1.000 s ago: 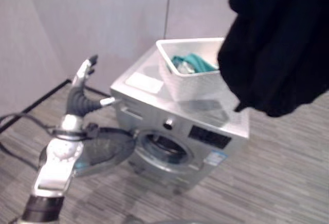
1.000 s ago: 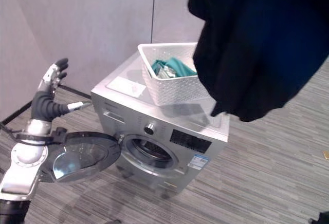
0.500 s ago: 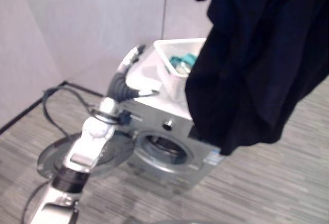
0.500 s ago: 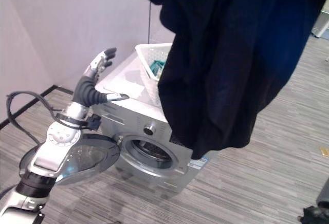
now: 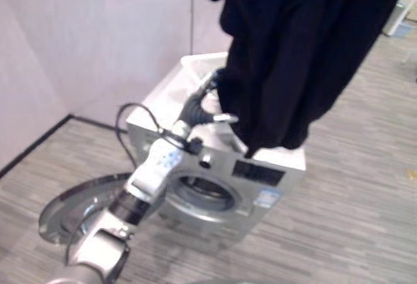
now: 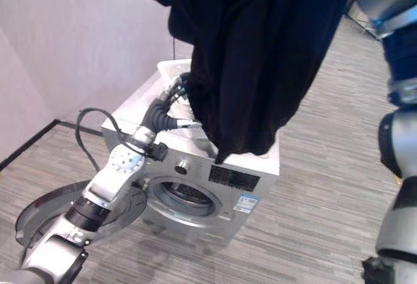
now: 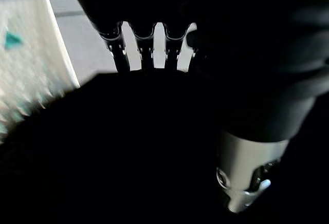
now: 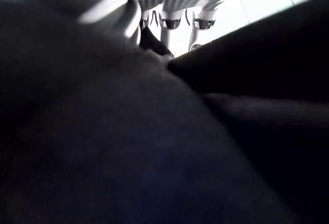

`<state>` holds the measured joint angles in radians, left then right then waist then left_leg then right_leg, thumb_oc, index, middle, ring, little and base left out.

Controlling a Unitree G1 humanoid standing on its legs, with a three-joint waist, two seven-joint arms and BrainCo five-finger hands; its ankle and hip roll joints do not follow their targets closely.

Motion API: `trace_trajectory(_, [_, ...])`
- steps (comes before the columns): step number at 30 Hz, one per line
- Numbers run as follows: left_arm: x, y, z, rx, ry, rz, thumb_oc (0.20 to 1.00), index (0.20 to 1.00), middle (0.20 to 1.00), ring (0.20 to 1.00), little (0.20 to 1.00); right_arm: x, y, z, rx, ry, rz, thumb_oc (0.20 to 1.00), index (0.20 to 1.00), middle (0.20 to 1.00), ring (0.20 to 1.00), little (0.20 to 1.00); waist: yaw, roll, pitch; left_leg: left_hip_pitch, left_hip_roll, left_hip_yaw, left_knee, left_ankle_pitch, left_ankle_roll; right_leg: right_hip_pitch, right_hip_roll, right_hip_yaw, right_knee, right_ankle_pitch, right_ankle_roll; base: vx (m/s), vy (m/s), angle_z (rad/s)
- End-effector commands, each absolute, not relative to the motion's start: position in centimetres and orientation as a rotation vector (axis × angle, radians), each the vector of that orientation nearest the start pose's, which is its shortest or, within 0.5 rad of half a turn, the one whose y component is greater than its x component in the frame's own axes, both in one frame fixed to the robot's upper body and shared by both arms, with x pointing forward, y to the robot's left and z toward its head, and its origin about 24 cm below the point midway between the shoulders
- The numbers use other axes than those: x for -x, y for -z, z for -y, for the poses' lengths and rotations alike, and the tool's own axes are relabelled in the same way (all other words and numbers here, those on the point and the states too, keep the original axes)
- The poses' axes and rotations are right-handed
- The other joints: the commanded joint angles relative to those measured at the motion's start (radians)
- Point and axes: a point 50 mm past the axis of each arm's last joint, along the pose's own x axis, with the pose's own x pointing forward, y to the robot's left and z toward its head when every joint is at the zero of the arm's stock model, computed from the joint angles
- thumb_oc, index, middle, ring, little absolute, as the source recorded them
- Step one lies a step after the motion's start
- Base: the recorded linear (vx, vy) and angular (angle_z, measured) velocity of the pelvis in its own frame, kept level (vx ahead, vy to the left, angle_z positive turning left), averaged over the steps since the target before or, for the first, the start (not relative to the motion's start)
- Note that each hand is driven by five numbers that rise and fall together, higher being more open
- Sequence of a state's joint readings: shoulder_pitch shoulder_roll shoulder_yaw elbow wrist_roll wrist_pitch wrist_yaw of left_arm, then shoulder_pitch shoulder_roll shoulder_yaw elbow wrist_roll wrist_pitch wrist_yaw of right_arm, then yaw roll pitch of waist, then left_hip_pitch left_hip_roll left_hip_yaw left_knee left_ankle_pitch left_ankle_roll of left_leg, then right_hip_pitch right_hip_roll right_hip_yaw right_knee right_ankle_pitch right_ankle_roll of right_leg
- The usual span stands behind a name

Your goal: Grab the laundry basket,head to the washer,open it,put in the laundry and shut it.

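A large black garment (image 5: 293, 49) hangs from above in front of the silver washer (image 5: 273, 167), its lower end over the washer's top. In the right wrist view my right hand (image 8: 169, 21) has its fingers curled into this cloth. My left hand (image 5: 203, 105) reaches across the washer top, fingers (image 7: 146, 49) straight against the garment, tips hidden behind it, thumb (image 7: 247, 183) apart. The white basket (image 6: 166, 69) stands on the washer, mostly covered by the cloth; a teal item (image 7: 13, 40) shows inside. The round door (image 5: 71, 206) is swung wide open, the drum opening (image 5: 203, 193) exposed.
The washer stands against a pale grey wall (image 5: 98, 36) with a dark baseboard (image 5: 39, 141). Grey wood-look floor (image 5: 365, 186) spreads to the right and front. The open door juts out low at the washer's left side.
My left hand has swung from beside the washer's left edge across its top to the garment. The black garment now hangs further left, covering most of the basket. The camera has shifted too.
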<state>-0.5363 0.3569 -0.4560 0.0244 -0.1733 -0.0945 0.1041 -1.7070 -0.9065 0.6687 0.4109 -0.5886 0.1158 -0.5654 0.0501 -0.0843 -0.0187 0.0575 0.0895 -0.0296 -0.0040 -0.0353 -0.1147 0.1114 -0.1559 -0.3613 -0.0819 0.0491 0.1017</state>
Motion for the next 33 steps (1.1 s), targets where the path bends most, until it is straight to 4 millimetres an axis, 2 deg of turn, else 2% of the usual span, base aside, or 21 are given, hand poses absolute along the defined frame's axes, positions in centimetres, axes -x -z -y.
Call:
trace_trajectory(1, [-31.0,-19.3,-6.1,-0.263,0.508,0.602,1.0,1.0,1.0,1.0,1.0,-26.7,-51.0,16.0,1.283,0.992,1.41,0.2,0.2,0.2,0.2,0.2,0.026,-0.019,-0.03,-0.064,-0.004,0.016,-0.032,0.005,0.047,0.045,-0.038,0.014,0.107,-0.149,0.046,0.0,-0.004,-0.14])
trace_trajectory(11, [-31.0,-19.3,-3.0,-0.279,0.612,0.595,1.0,1.0,1.0,1.0,1.0,-26.9,-50.8,14.6,1.234,0.944,1.436,0.2,0.2,0.2,0.2,0.2,0.018,-0.017,-0.029,-0.062,-0.001,0.022,-0.045,0.014,0.044,0.043,-0.034,0.018,0.1,-0.146,0.047,0.0,-0.006,-0.03])
trace_trajectory(15, [-31.0,-19.0,-2.5,-0.279,0.628,0.582,1.0,1.0,1.0,1.0,1.0,-27.1,-50.8,14.4,1.22,0.934,1.435,0.2,0.2,0.2,0.2,0.2,0.017,-0.016,-0.028,-0.062,-0.001,0.023,-0.045,0.015,0.044,0.044,-0.034,0.018,0.099,-0.145,0.047,0.0,0.0,0.0])
trace_trajectory(21, [-32.1,-17.8,-1.4,-0.288,0.609,0.508,1.0,1.0,1.0,1.0,1.0,-27.4,-50.6,13.9,1.18,0.904,1.429,0.2,0.2,0.2,0.2,0.2,0.005,-0.015,-0.029,-0.06,0.001,0.027,-0.047,0.017,0.043,0.044,-0.032,0.021,0.097,-0.145,0.047,0.0,0.0,0.0])
trace_trajectory(23, [-32.5,-17.7,-0.2,-0.311,0.604,0.498,1.0,1.0,1.0,1.0,1.0,-27.7,-50.3,13.7,1.145,0.883,1.424,0.2,0.2,0.2,0.2,0.2,-0.005,-0.012,-0.032,-0.056,0.001,0.032,-0.051,0.016,0.043,0.043,-0.032,0.024,0.095,-0.144,0.048,0.03,-0.001,-0.03])
trace_trajectory(29, [-32.3,-17.8,1.0,-0.3,0.63,0.502,1.0,1.0,1.0,1.0,1.0,-28.2,-50.1,13.2,1.112,0.859,1.413,0.2,0.2,0.2,0.2,0.2,-0.013,-0.009,-0.034,-0.049,0.0,0.038,-0.058,0.015,0.044,0.04,-0.034,0.028,0.095,-0.142,0.05,0.0,-0.003,-0.02])
trace_trajectory(33, [-32.4,-18.7,1.3,-0.261,0.607,0.526,1.0,1.0,1.0,1.0,1.0,-28.5,-49.8,13.1,1.108,0.844,1.403,0.2,0.2,0.2,0.2,0.2,-0.017,-0.004,-0.034,-0.046,0.0,0.045,-0.061,0.016,0.043,0.041,-0.035,0.028,0.094,-0.14,0.051,0.01,-0.007,-0.05])
